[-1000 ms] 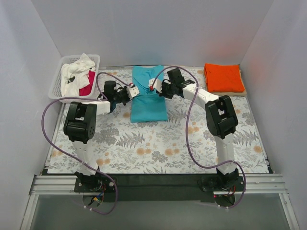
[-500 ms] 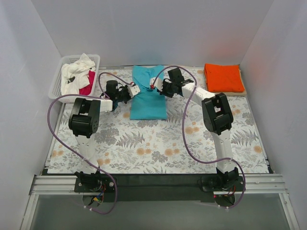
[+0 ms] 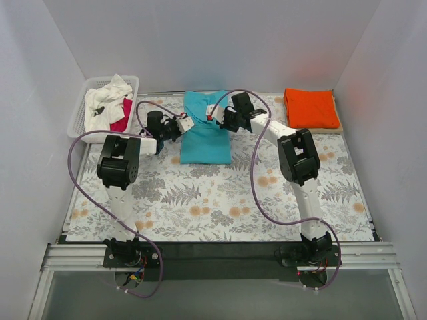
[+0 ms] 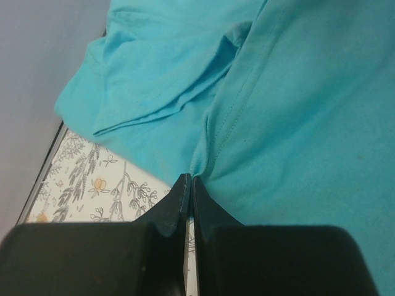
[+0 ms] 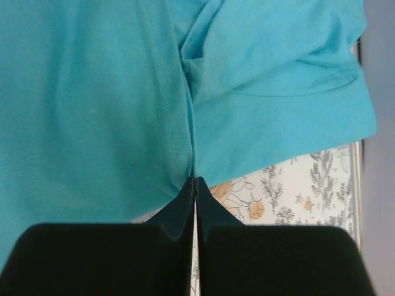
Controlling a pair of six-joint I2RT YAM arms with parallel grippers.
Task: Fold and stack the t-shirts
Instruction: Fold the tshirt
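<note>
A teal t-shirt [image 3: 205,130] lies part-folded at the back middle of the table. My left gripper [image 3: 189,123] is shut on its left edge; in the left wrist view the tips [image 4: 189,180] pinch the teal cloth [image 4: 290,111]. My right gripper [image 3: 212,115] is shut on its right edge; in the right wrist view the tips [image 5: 195,180] pinch the teal cloth [image 5: 92,105]. A folded orange t-shirt [image 3: 310,108] lies at the back right. White [image 3: 107,100] and red-pink [image 3: 122,115] shirts lie in the basket.
A white lattice basket [image 3: 78,119] stands at the back left. The table carries a floral cloth [image 3: 220,200]. White walls close in the back and both sides. Purple cables loop over both arms.
Both grippers have moved toward the back of the table, carrying the teal shirt's near part with them; the shirt's near edge now lies farther back and the shirt looks shorter.
</note>
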